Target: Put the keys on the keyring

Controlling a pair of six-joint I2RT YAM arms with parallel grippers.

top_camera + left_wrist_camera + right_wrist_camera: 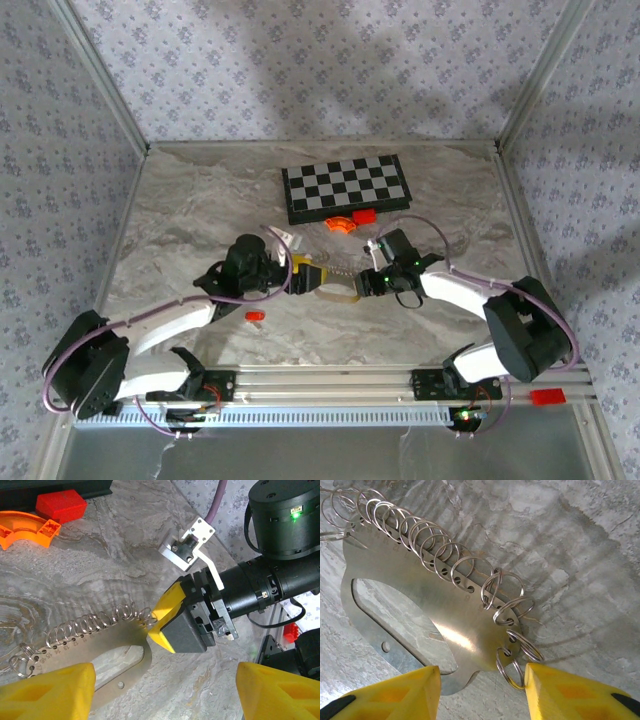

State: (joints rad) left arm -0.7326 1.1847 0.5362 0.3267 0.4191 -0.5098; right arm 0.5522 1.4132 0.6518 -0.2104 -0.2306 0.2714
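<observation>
Though beyond the keyring [335, 293], orange piece [341, 224] and red block [363, 215] beside chessboard [345, 187].

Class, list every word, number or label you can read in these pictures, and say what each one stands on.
No text can be read.
On the keyring, tiny stamped marks beside the holes: too small to read.
On the right arm, a white sticker: blurred.
On the same arm, a small board with a green light: markings too small to read.
</observation>
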